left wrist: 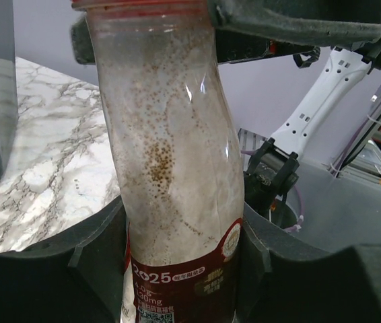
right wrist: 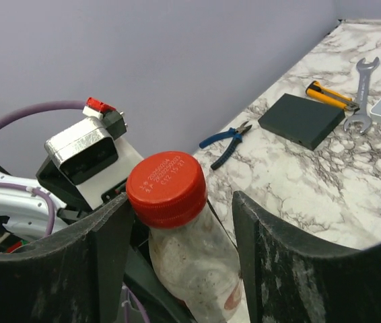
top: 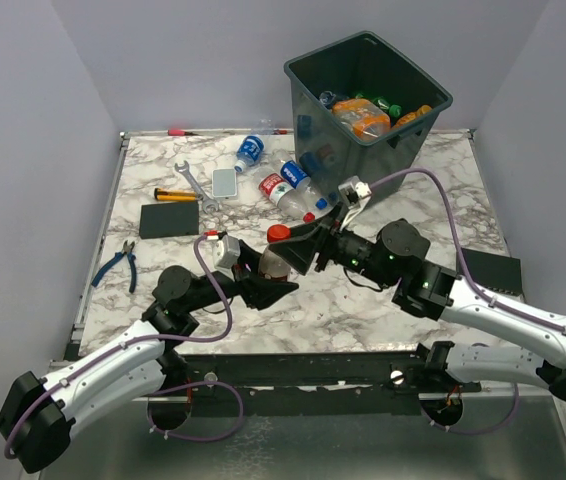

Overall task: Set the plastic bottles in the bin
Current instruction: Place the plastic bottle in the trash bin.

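Note:
A clear bottle (top: 275, 258) with a red cap (right wrist: 167, 188) and a dark red label (left wrist: 184, 276) is held upright above the table's near middle. My left gripper (left wrist: 184, 269) is shut on its lower, labelled part. My right gripper (right wrist: 182, 200) is open around the cap and neck; its left finger (right wrist: 110, 235) is at the cap, with a gap on the right. The bin (top: 308, 72) stands at the far right with several bottles inside. Three bottles (top: 276, 188) lie on the table to the left of the bin.
A wrench (top: 195, 183), a yellow-handled tool (top: 175, 196), a black slab (top: 169, 219), a grey slab (top: 224, 181) and blue pliers (top: 118, 265) lie on the left half. Another black slab (top: 493, 268) lies at the right edge.

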Motion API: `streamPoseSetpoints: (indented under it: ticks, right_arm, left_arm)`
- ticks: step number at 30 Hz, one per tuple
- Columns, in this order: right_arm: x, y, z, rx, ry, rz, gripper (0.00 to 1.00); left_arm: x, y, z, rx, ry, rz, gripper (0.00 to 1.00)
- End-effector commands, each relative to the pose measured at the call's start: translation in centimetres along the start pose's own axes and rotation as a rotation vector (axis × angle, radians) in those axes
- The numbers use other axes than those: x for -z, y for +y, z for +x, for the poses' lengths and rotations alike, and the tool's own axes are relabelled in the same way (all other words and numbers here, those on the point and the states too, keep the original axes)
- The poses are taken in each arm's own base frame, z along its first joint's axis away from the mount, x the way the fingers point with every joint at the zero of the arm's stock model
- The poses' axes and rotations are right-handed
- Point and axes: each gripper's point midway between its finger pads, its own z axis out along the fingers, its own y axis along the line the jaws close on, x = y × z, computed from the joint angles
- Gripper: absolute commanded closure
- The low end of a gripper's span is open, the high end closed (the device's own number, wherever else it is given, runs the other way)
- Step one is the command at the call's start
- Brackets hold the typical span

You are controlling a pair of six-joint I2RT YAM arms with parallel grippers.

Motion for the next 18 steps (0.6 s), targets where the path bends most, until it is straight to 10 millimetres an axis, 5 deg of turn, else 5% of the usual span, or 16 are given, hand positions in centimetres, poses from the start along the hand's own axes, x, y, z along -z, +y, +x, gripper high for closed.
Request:
streamPoseSetpoints:
  ticks: [1,7,10,12,14,16,18]
  right_arm:
    - [-1.4,0.7,-1.2,-0.007,-0.063,-0.025,0.36]
    - [-2.4,0.8,-1.2,-0.019,-0.075,-0.033,0.4]
    - [-2.7,0.9,-1.0,-0.022,-0.066,-0.038,0.64]
    - [-2.8,0.9,-1.0,-0.021,-0.06,-0.035,0.81]
    - [-2.6,1.0,-1.3,-0.012,-0.055,-0.032,0.94]
    - [-1.9,0.9,-2.1,0.014,-0.059,-0.008,0.99]
    - [-0.9,0.8,-4.2,0.068,-0.088,0.034,0.99]
  left_arm:
    - [0.0,-0.5,0.0,0.008,-0.016,0.028,0.81]
    - [0.0,-0.7,-0.1,0.003,-0.019,0.032,0.81]
    - [0.0,-0.6,0.0,0.007,-0.018,0.027,0.8]
    - [0.0,-0.3,0.0,0.018,-0.022,0.01,0.62]
    - [0.1,0.1,-0.2,0.022,-0.033,-0.015,0.28]
    - [0.2,0.7,-0.7,0.019,-0.057,-0.057,0.06]
    - [0.6,1.3,-1.4,0.001,-0.088,-0.104,0.01]
